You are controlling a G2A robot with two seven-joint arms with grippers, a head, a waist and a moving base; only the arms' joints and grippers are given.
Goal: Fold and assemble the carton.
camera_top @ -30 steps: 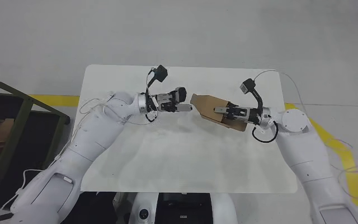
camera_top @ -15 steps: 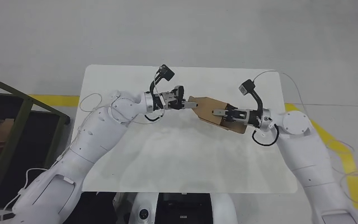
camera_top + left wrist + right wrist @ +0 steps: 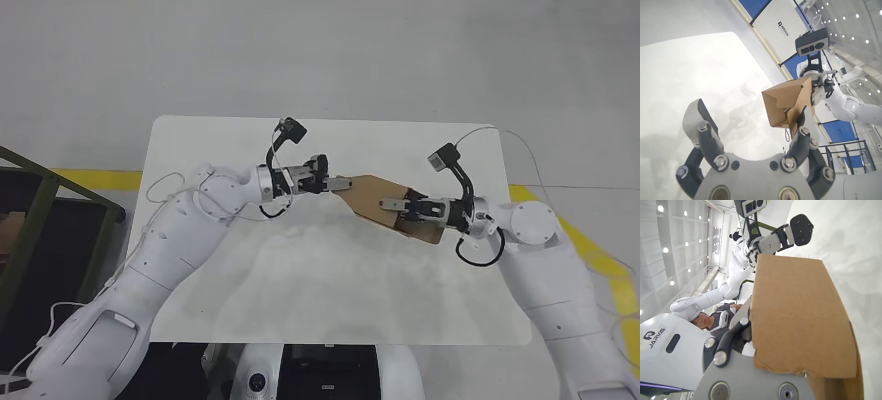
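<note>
Carton [image 3: 385, 200] — brown, part-folded, held off the white table [image 3: 300, 290], toward 2 o'clock from its centre. Right gripper [image 3: 400, 207] clamped on the carton's 4 o'clock end. Left gripper [image 3: 340, 184] spread wide at the 10 o'clock end — 1 finger [image 3: 807, 121] touching an end flap.

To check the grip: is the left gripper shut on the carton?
No, the left gripper stands wide open beside the carton.
</note>
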